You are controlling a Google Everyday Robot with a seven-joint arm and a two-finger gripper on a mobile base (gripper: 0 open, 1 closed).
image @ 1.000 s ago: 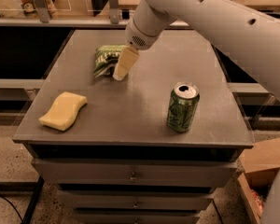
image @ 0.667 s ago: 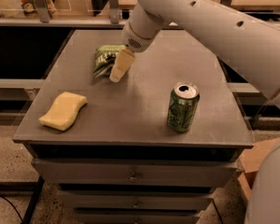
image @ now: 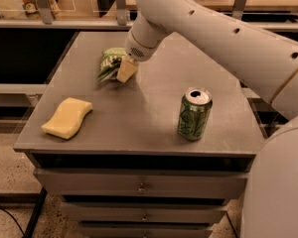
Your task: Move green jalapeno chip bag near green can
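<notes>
The robot's white arm [image: 228, 38] sweeps in from the right and fills the upper right of the view, bending down toward the far left part of a grey cabinet top [image: 154, 128] that sits over a stack of drawers [image: 139, 185]. The top is a broad flat slab, and bare surface runs between everything on it.

A yellow sponge [image: 67, 117] lies near the front left corner, well apart from the rest. The green can [image: 194, 114] stands upright toward the front right, its silver top open, with free surface on all sides and the front edge not far off.

The green jalapeno chip bag [image: 109, 64] lies crumpled toward the back left. The gripper [image: 125, 69] is down at its right side, touching or just beside it. Whether it is open, closed or already holding the foil cannot be told from this view.

The bag looks light, soft and slick, so it is likely to crush and crackle under a pinch. A fold or the bunched middle should give a surer hold than a smooth face. The diagonal run to the can looks unobstructed. The empty-looking can could tip if nudged, so the bag is best set down on its left or far side, away from the front edge.
</notes>
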